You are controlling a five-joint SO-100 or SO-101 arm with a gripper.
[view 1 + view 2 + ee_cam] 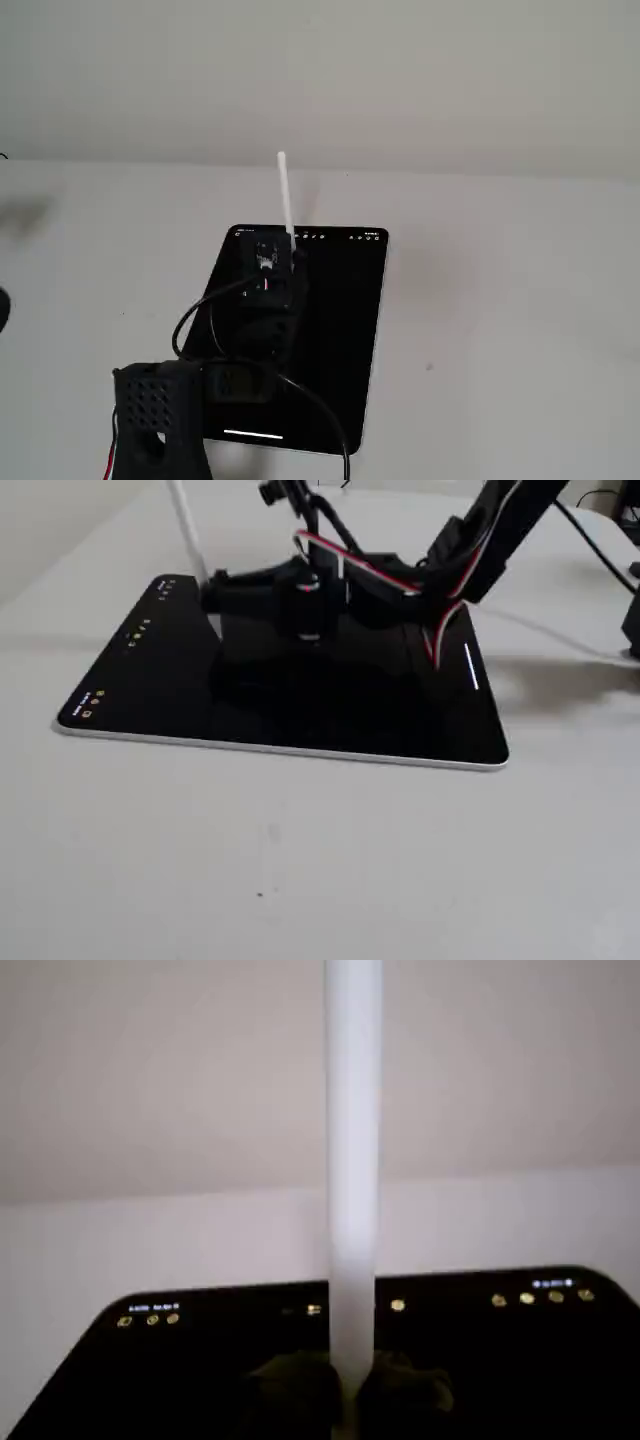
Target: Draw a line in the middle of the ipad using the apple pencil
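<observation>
black glass fills part of the scene: the ipad [330,340] is laid flat on a pale table [500,300], its tiny icons lined along the short side farthest from the arm's base. in a fixed view from behind the arm, the black arm [250,340] is stretched out over the left half of the screen, and a black cable [320,410] is looped from it across the near end of the tablet. the gripper [290,262] is seen closed around the apple pencil [285,195], which is held upright and slightly tilted, its free end raised well above the gripper and past the icon edge. in the wrist view the white stylus [353,1160] is shown as a broad vertical bar in the middle of the picture, clamped at the bottom between two dark fingertips [295,1390], with the tablet's icon row [150,1318] just behind it. in the low side fixed view the pencil [187,530] is seen rising at the far left corner region of the screen [300,705], with the gripper just right of it; whether the tip is touching the glass cannot be told. a short white stroke [472,668] is visible near the short edge opposite the icons; it also appears near the bottom edge in the view from behind [252,434].
</observation>
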